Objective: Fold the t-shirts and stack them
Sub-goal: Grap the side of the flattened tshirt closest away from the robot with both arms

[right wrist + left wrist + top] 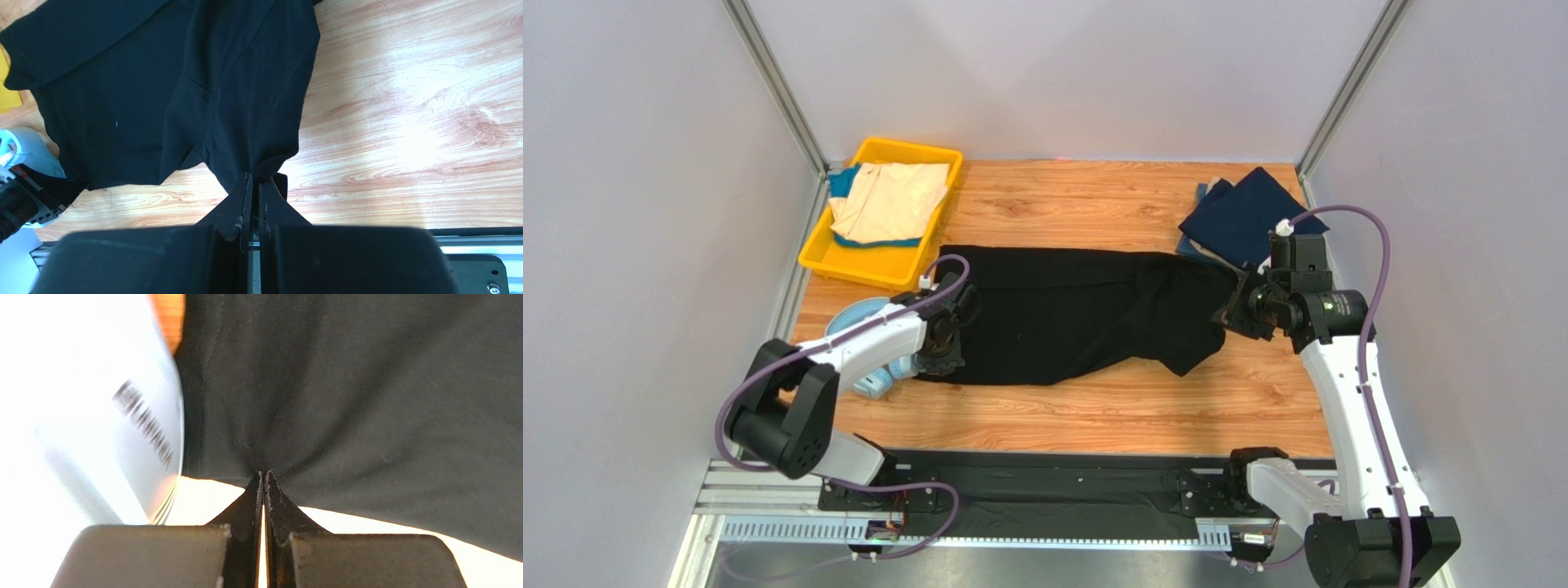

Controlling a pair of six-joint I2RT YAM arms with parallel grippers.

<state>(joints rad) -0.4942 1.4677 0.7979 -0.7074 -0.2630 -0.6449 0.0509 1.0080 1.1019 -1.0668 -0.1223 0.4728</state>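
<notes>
Desk: wooden, 1 black t-shirt is spread across its middle.
Navy t-shirt: laid at the far right corner.
Left jaws: clenched on the black t-shirt's left edge.
Right jaws: clenched on its right edge.

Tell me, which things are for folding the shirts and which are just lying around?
For the job: black t-shirt, pinched at its ends by the left gripper and right gripper; navy t-shirt at the far right; cream t-shirt in the yellow tray.
Just lying about: light-blue headphones by the left arm; the yellow tray itself.
</notes>
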